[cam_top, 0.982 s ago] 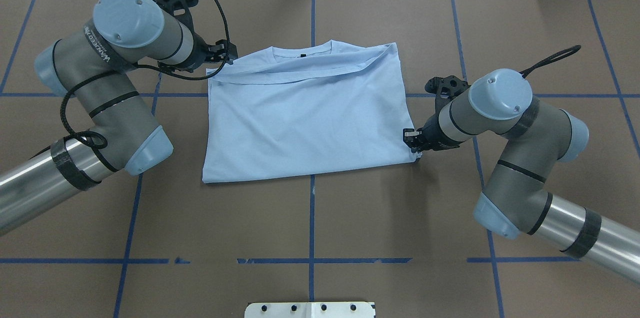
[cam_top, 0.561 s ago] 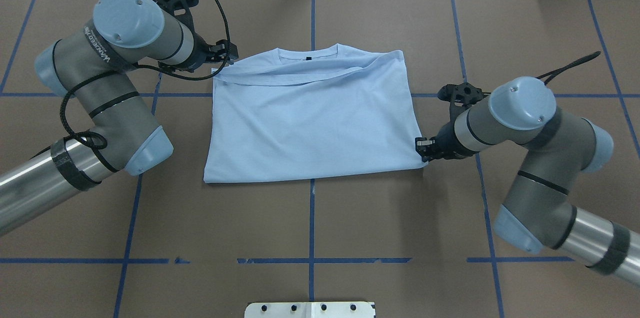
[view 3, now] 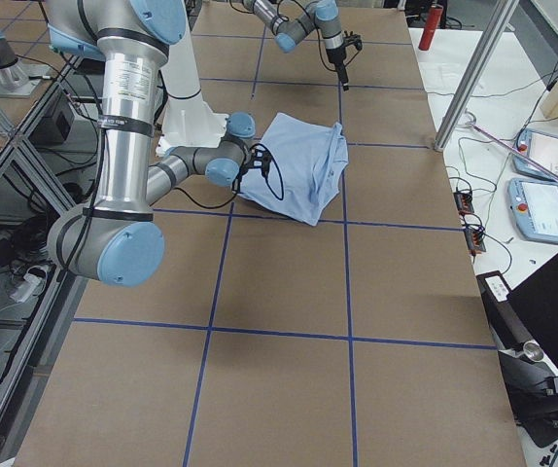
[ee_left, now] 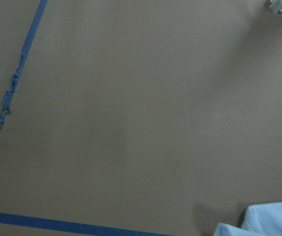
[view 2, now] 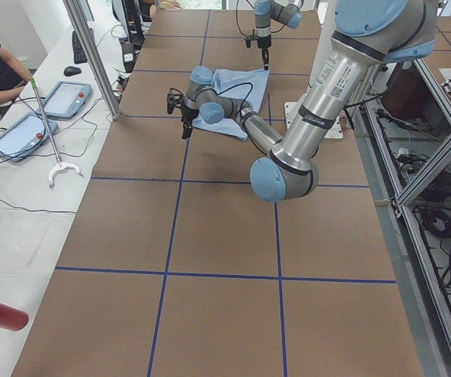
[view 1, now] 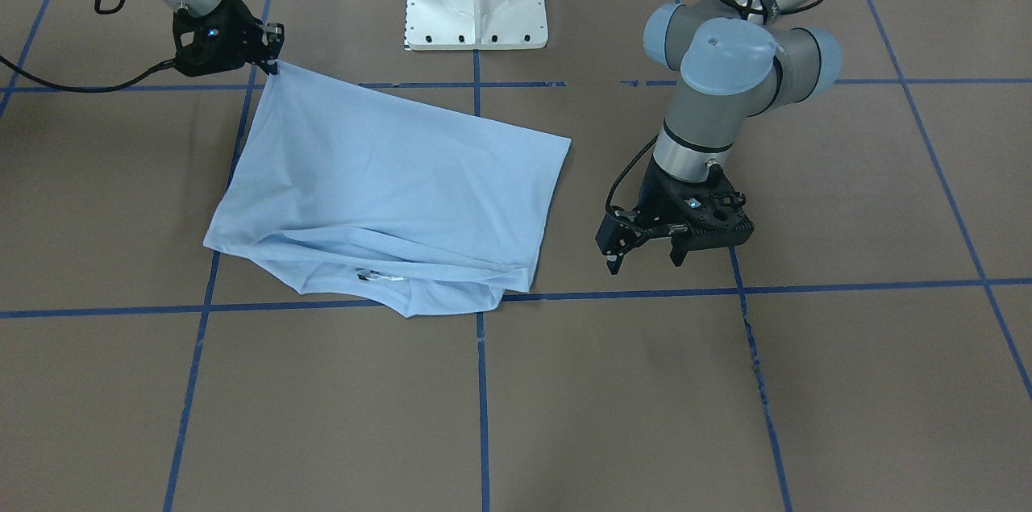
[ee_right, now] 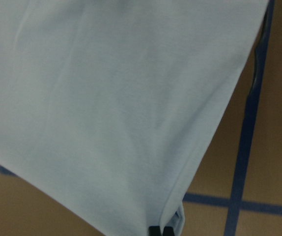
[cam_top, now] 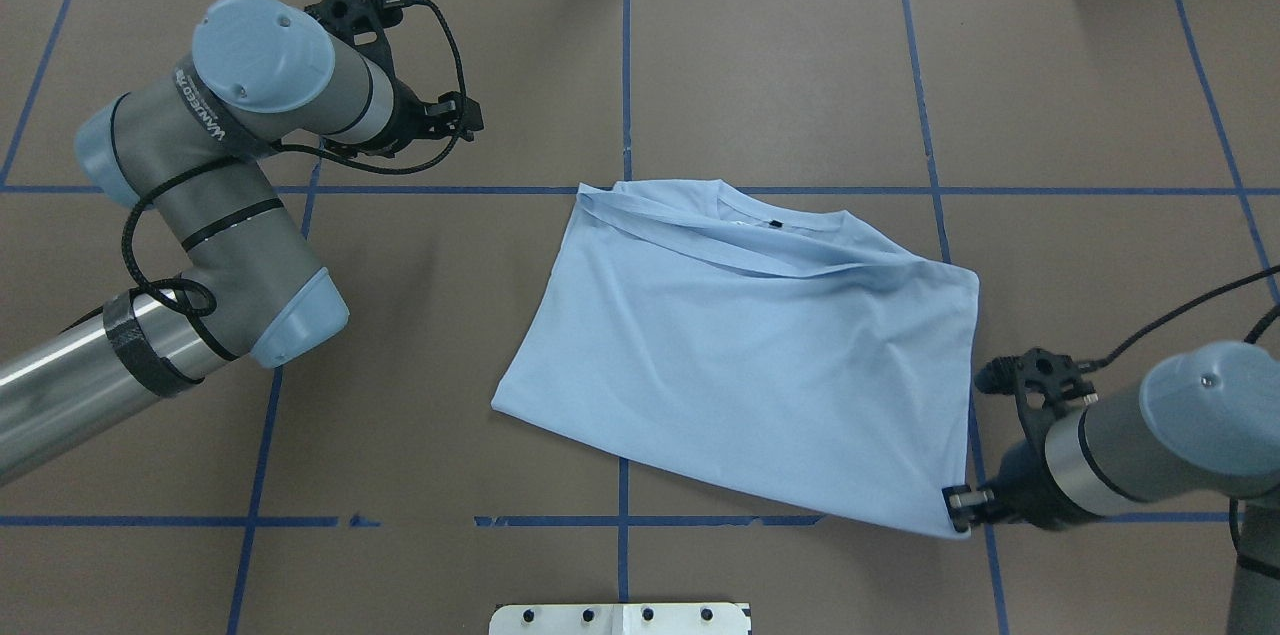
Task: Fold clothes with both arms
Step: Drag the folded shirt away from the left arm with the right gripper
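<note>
**Condition.** The pale light-blue short-sleeved T-shirt [cam_top: 740,355] lies flat on the brown paper-covered desk [cam_top: 400,415]. It sits right of centre in the overhead view and skewed to the blue tape lines [cam_top: 622,65]. Its round collar [cam_top: 760,210] faces the far edge, and a folded-in band of fabric crosses just below the collar.

**Hands.** The right hand [cam_top: 958,507] is closed on the near right hem corner and holds only a small bite of cloth. The left hand [view 1: 642,254] holds nothing. Its fingers stand apart, and it hangs over bare desk well away from the garment.

**Hazards.**
- Single-point hold: with one corner gripped, any further pull is likely to pivot the cloth and increase the skew.
- Slip: the shallow bite may release under friction drag against the desk.
- Fold loss: dragging could open the folded-in band near the collar.
- Reach: the left hand must cross open desk to reach a corner. A misjudged descent could pinch several layers or miss the edge.
</note>
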Motion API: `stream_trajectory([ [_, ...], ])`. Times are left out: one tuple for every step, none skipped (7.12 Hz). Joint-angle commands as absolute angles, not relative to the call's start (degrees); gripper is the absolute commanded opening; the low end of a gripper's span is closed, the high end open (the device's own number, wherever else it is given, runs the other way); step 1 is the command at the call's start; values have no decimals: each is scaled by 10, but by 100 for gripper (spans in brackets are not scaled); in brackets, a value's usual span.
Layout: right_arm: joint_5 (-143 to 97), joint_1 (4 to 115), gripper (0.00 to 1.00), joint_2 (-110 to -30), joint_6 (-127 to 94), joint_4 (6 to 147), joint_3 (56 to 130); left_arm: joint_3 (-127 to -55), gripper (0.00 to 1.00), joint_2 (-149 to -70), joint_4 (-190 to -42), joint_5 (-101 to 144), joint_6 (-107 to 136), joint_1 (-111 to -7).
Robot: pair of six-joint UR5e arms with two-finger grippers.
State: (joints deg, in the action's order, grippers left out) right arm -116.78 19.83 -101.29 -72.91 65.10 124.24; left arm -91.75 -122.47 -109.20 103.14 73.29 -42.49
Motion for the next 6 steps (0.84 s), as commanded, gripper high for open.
stream_trajectory([
  [-1165, 114, 99, -1037, -791, 649, 1268, -929, 100, -1221, -1092, 1028, 751, -404],
  [-1164, 115, 100, -1037, -791, 649, 1281, -929, 100, -1221, -1092, 1029, 751, -402],
  [-1162, 147, 100, -1034, -791, 649, 1286, -933, 100, -1221, -1092, 1033, 752, -400],
  [-1162, 201, 100, -996, -791, 649, 1284, -944, 100, -1220, -1091, 1034, 778, -382],
  [-1160, 247, 100, -967, -791, 649, 1281, -961, 100, -1209, -1090, 1039, 834, -348],
  [-1137, 289, 100, -932, -790, 650, 1281, -1012, 100, -1172, -1091, 1043, 911, -298],
])
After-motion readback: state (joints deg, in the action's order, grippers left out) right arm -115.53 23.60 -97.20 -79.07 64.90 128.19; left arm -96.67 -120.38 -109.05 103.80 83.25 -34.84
